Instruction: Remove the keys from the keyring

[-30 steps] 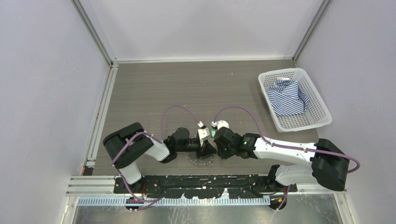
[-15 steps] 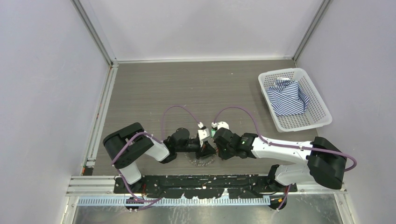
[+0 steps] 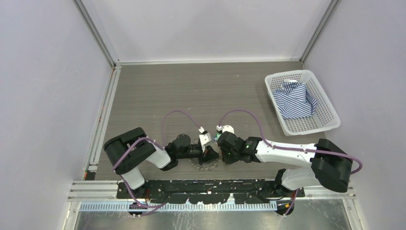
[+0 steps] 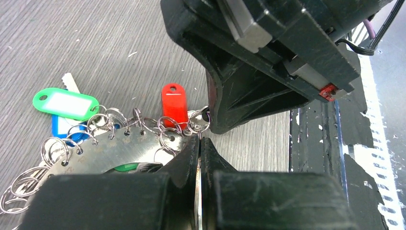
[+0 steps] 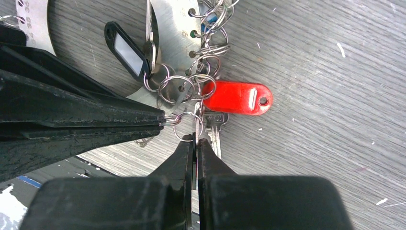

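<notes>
The keyring [image 4: 110, 149] is a silvery plate whose holed rim carries several small split rings; it also shows in the top view [image 3: 206, 166] and the right wrist view [image 5: 171, 28]. Keys with a red head [image 4: 174, 105], a green head [image 4: 64, 102] and a blue head [image 4: 61, 129] hang from it. My left gripper [image 4: 199, 142] is shut on a thin silver edge at the keyring's rim. My right gripper [image 5: 196, 143] is shut on a thin metal key seen edge-on, beside the red head [image 5: 237, 97] and a silver key [image 5: 214, 128]. A black head [image 5: 127, 48] lies beside the plate.
A white basket [image 3: 330, 120] with a striped blue-and-white shirt [image 3: 294, 99] stands at the right back. The two grippers [image 3: 209, 154] [image 3: 221, 152] meet tip to tip near the table's front edge, by the black base rail [image 3: 201, 187].
Both grippers and the keyring are about where they were. Both stay shut.
</notes>
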Available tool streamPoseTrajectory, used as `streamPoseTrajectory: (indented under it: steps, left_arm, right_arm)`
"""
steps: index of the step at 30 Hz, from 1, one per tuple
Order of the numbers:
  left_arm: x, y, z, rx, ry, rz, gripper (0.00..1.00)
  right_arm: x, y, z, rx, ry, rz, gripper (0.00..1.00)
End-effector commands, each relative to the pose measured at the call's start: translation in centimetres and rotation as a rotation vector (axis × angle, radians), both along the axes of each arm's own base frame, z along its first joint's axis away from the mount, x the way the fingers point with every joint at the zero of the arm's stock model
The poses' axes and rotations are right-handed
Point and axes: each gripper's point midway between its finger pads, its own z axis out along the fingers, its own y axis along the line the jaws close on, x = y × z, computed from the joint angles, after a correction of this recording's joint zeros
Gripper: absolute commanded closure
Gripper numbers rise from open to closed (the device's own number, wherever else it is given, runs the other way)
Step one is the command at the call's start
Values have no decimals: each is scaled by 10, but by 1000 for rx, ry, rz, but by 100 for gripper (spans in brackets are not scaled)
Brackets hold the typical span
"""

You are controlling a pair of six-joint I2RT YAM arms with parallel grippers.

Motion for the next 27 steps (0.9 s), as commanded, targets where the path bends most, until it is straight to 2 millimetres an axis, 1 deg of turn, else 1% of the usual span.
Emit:
streamPoseTrajectory:
  steps: [1, 5, 10, 13, 16, 18, 22, 27]
  left_arm:
    - [11, -4, 29, -111, -63, 54, 100]
    - [16, -3, 35, -150, -59, 98, 100]
    - [13, -2, 36, -168, -46, 94, 100]
    - [13, -1, 35, -166, -45, 95, 99]
    - [14, -1, 34, -161, -41, 96, 96]
    - [13, -1, 34, -157, -38, 94, 89]
    - [13, -1, 33, -153, -38, 94, 79]
    - [14, 0, 33, -151, -39, 100, 77]
  right_arm:
    - [10, 11, 7, 54, -36, -35, 99]
    - [15, 12, 13, 59, -66, -31, 99]
    - [26, 5, 30, 30, -135, -28, 99]
    - [32, 5, 38, 26, -166, -19, 99]
    - [37, 5, 43, 15, -186, -10, 99]
    - [38, 5, 47, 14, -194, -6, 99]
    - [39, 5, 50, 9, -200, 0, 99]
    - [38, 4, 50, 5, -194, 5, 99]
